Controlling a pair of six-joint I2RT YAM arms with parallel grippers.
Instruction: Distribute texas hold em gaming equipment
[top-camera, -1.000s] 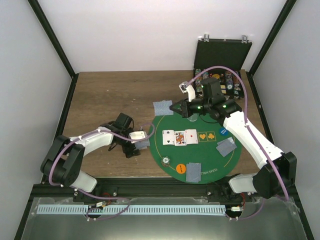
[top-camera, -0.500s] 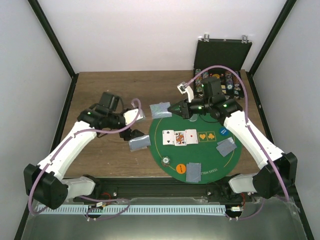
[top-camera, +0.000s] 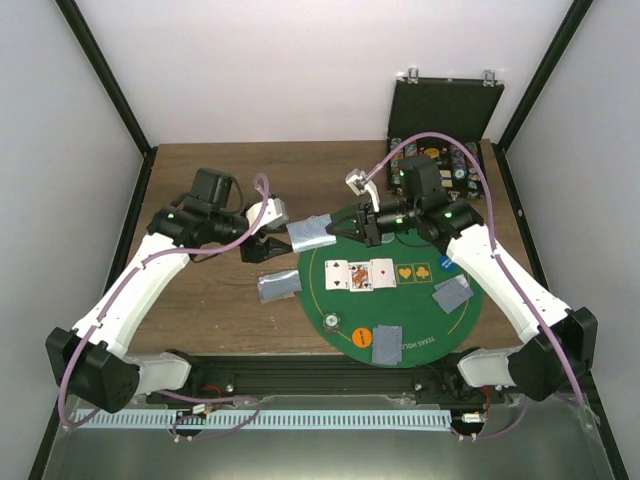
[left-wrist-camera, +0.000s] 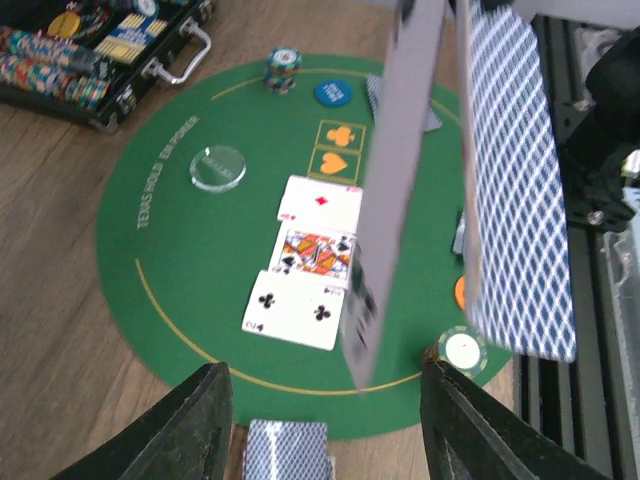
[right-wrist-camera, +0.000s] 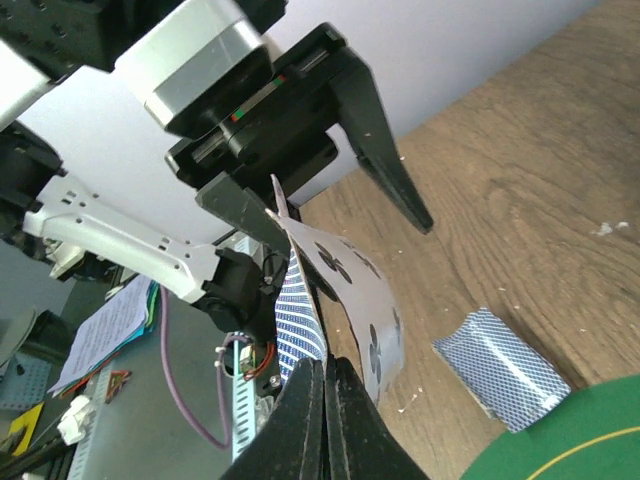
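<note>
My right gripper (top-camera: 337, 230) (right-wrist-camera: 323, 365) is shut on two upright playing cards (top-camera: 310, 232), held above the wood just left of the green mat (top-camera: 400, 305). One card shows a blue-patterned back (right-wrist-camera: 300, 310) (left-wrist-camera: 520, 200). The other shows a clubs face (right-wrist-camera: 365, 295). My left gripper (top-camera: 272, 240) (left-wrist-camera: 322, 372) faces these cards from the left, jaws apart, with the card edges between and just beyond its fingers (left-wrist-camera: 200, 425). A small pile of face-down cards (top-camera: 278, 286) (left-wrist-camera: 288, 450) lies on the wood at the mat's left edge. Three face-up cards (top-camera: 360, 274) (left-wrist-camera: 310, 255) lie mid-mat.
On the mat lie an orange disc (top-camera: 363, 337), a blue disc (top-camera: 446, 263), a chip stack (top-camera: 330, 321) and two face-down card pairs (top-camera: 455, 292) (top-camera: 387, 343). The open black chip case (top-camera: 440, 130) stands at the back right.
My left gripper left the card pile at the mat's edge, rose and moved back to the cards in the right gripper; its jaws narrowed. The right gripper brought its cards left.
</note>
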